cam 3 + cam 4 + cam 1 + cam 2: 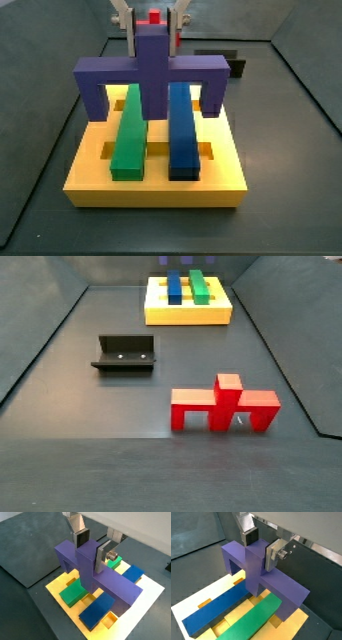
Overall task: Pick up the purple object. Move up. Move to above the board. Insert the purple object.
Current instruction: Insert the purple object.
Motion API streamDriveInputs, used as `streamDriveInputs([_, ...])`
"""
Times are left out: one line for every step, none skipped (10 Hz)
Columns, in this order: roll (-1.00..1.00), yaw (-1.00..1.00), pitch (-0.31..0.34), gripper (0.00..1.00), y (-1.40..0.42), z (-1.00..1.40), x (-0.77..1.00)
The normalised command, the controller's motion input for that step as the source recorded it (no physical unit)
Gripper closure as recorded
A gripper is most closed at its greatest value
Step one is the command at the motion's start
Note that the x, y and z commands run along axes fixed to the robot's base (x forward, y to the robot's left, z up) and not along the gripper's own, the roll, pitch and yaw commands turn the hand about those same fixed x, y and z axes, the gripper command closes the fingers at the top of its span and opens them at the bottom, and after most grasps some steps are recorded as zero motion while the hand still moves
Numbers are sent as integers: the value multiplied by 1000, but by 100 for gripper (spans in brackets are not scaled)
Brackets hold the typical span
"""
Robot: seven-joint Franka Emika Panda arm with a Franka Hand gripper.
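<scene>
My gripper [93, 548] squeezes the purple object's [150, 75] post; the board [94, 165] sits right below, bars crossing it.

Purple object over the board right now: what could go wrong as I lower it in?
1. The purple object straddles the green bar and blue bar; if its legs miss the board's slots, they may land on yellow surface or a bar.
2. The gripper jaws clamp only the central post, so a jammed leg could twist the piece in the grasp.
3. In a side view the gripper is out of frame, so alignment is uncheckable there.
</scene>
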Motion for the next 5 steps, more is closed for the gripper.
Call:
streamDriveInputs([11, 0, 0, 100, 0, 0, 0])
streamDriveInputs([67, -126, 0, 100, 0, -209, 71])
streamDriveInputs([213, -114, 0, 100, -11, -443, 80])
streamDriveInputs([250, -60, 0, 100, -43, -411, 0])
streamDriveInputs([149, -23, -13, 100, -83, -306, 0])
